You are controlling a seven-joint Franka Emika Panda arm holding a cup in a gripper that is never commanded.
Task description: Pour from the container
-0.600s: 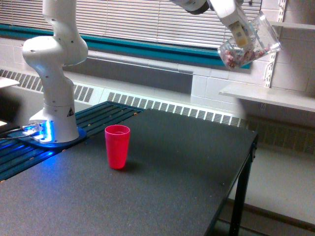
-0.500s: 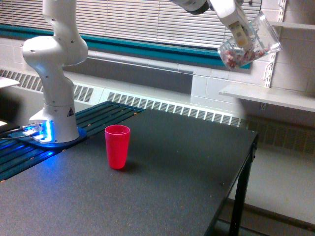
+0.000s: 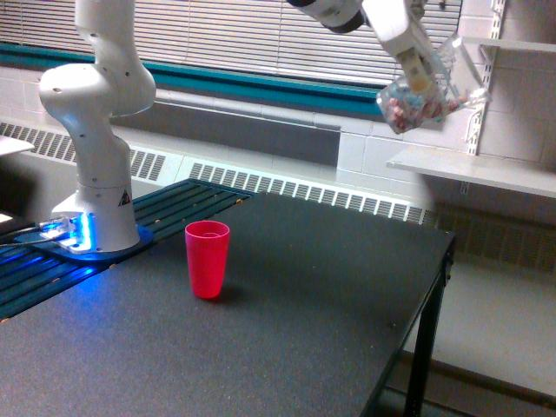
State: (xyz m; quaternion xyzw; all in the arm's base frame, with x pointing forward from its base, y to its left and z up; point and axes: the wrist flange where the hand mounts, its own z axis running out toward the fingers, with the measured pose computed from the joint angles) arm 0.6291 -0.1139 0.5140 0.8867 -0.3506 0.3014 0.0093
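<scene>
A big black table (image 3: 287,330) fills the near part of the room. Its top is dark and a bit speckled. One black leg goes down at the far right.

On the table, toward the left, stands a red cup (image 3: 208,259). It stands up straight with its open top facing up. I cannot see anything inside it.

Farther back on the left is the white robot arm (image 3: 95,122). Its round base sits on the table's far left part, and a blue light (image 3: 74,233) glows low beside the base. The arm goes up out of the picture and comes back in at the top.

High up on the right, far from the red cup, is the gripper (image 3: 415,65). It holds the container (image 3: 423,97), a clear cup with small pink and white candies inside. The fingers are closed on the container's wall, and the container hangs right under and around the finger tips. The container is tipped on its side, with the candies bunched at the low left end. It is up in the air, well above the table and well to the right of the red cup.

Behind it all are a white shelf (image 3: 473,169) on the right, a brick wall, and window blinds (image 3: 234,35).
</scene>
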